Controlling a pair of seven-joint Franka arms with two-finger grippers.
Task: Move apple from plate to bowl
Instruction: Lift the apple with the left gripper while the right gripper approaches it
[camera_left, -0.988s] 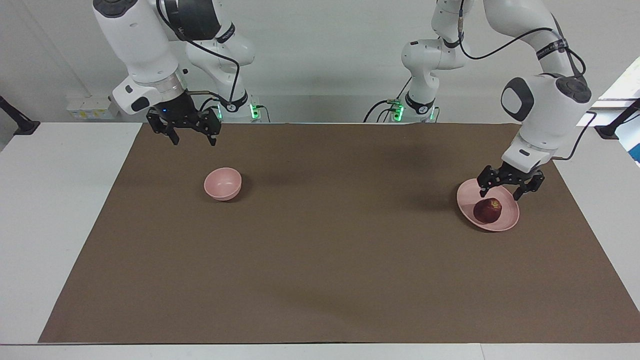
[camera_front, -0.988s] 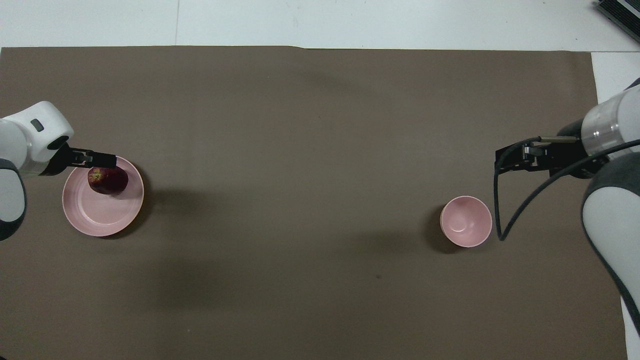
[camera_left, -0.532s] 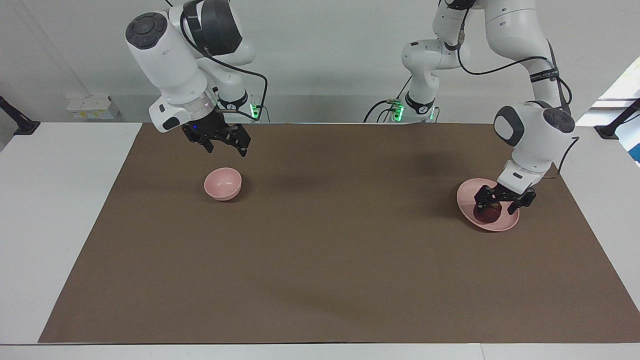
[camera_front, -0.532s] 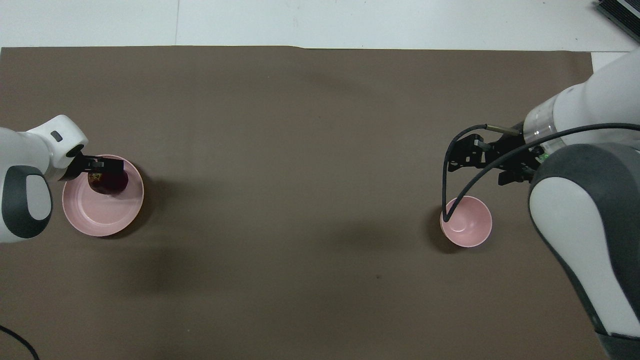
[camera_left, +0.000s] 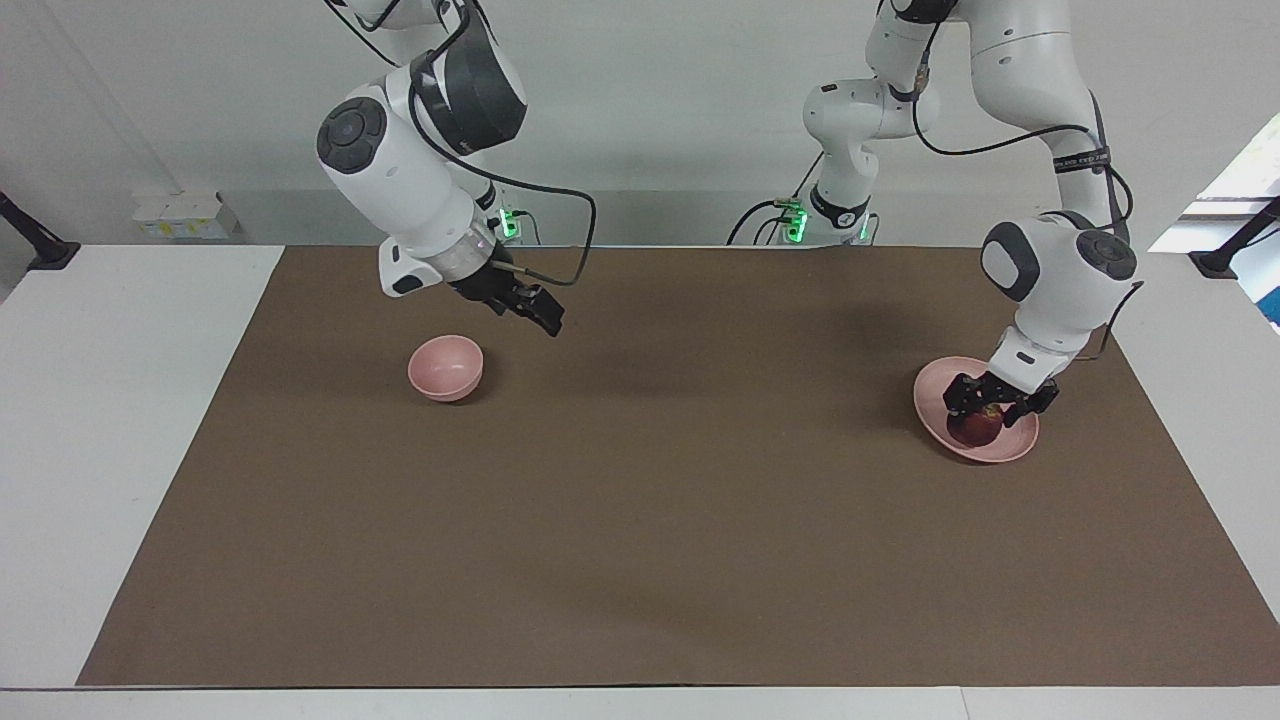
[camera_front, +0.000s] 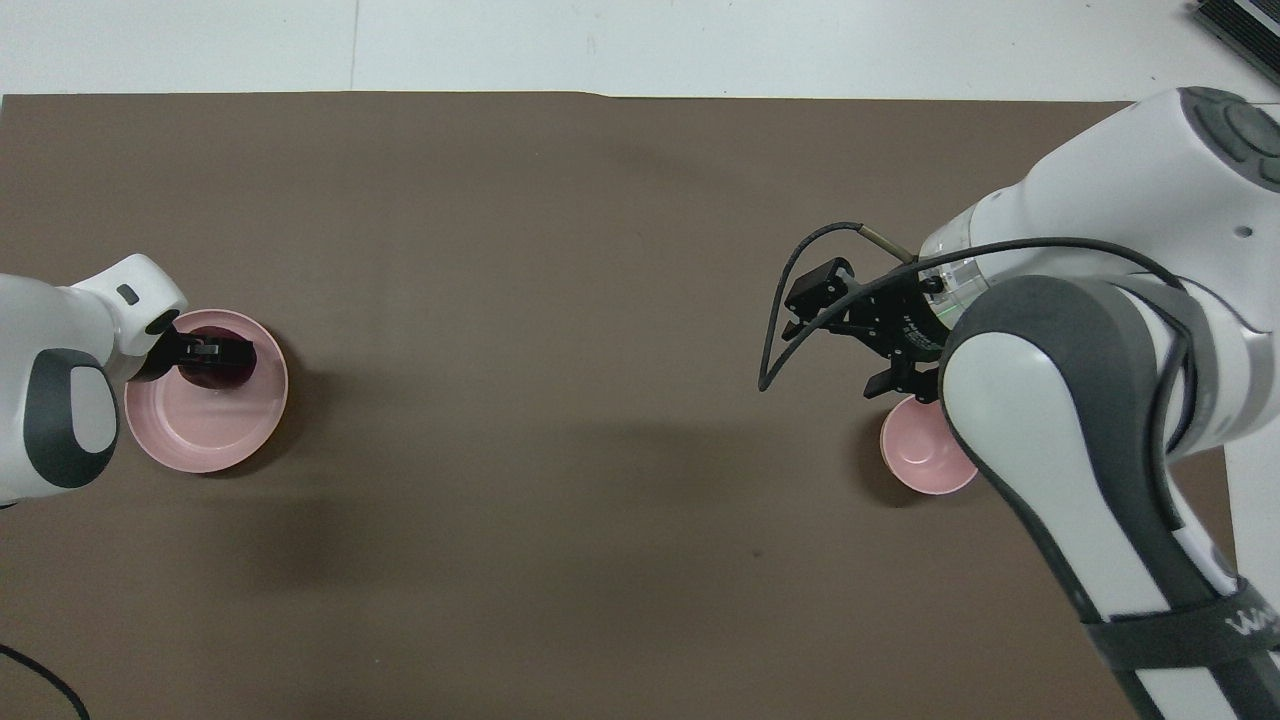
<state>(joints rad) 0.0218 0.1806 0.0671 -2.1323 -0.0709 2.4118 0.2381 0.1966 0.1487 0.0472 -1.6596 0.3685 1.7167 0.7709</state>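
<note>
Left gripper: we see the left gripper (camera_left: 992, 405) down on the plate, its fingers set around the apple on either side; in the overhead view the gripper (camera_front: 212, 352) covers most of the fruit. We cannot tell whether the fingers press the apple or only bracket it.
Apple: the apple (camera_left: 975, 428) sits between the left gripper's fingers, resting on the plate, on the part of the plate farther from the robots.
Plate: the plate (camera_left: 1010, 447) lies directly under the left gripper, at the left arm's end of the brown mat (camera_left: 640, 520); in the overhead view its bare pink floor (camera_front: 195, 435) shows on the side of the gripper nearer the robots.
Right gripper: the right gripper (camera_left: 535, 308) hangs in the air above the mat, tilted, and we see its fingers spread apart and holding nothing.
Bowl: the bowl (camera_left: 446, 367) stands empty on the mat, below the right gripper and a little toward the right arm's end of the table from it, not touched by it.
</note>
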